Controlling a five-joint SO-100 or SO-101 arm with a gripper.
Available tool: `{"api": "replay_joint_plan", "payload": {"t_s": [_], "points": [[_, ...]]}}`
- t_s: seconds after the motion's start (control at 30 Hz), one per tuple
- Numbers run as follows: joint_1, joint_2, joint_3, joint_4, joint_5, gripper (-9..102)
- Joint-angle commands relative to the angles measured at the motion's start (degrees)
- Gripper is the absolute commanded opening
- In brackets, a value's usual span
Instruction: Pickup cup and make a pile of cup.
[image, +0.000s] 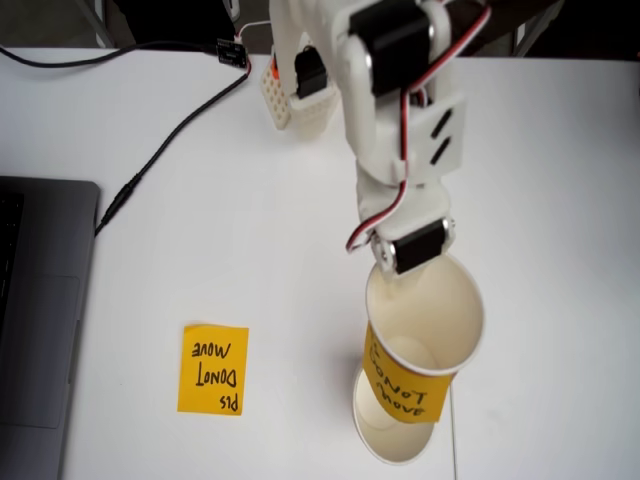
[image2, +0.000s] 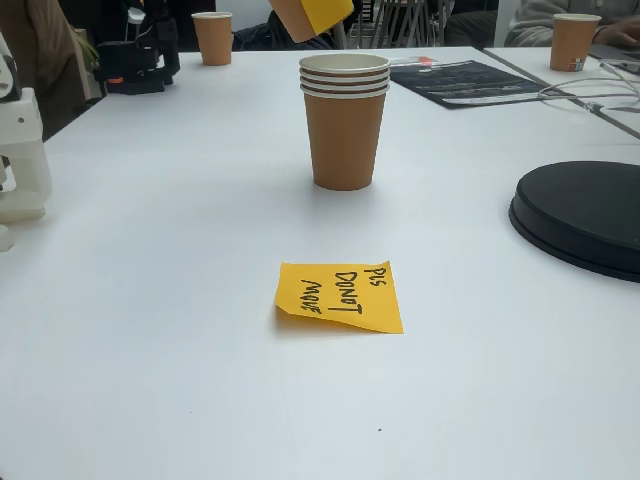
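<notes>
Gripper (image: 400, 285) clamped on far rim of labelled cup (image: 425, 340), cup lifted + tilted, hanging just below gripper, directly over 2nd cup (image: 385, 435) standing on table (image: 250, 200); sticky note (image: 213, 369) well left

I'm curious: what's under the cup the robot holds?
Another cup stands under the held cup, which covers its far rim and part of its inside.

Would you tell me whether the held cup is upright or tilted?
Tilted: the labelled cup leans over the cup below, its mouth facing the overhead camera.
</notes>
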Motion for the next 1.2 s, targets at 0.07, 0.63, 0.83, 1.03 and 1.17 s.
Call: {"api": "replay_joint_plan", "payload": {"t_s": [0.07, 0.63, 0.83, 1.03, 1.17], "points": [[0.1, -3.9, -10.0, -0.2, 0.4, -7], [0.7, -7.1, -4.7, -0.2, 0.4, -7], [1.1, -7.6, -2.8, -0.2, 0.4, -7], [2.9, -7.9, -2.4, -0.2, 0.4, -7], [2.9, -8.3, -1.5, -0.2, 0.4, -7]]}}
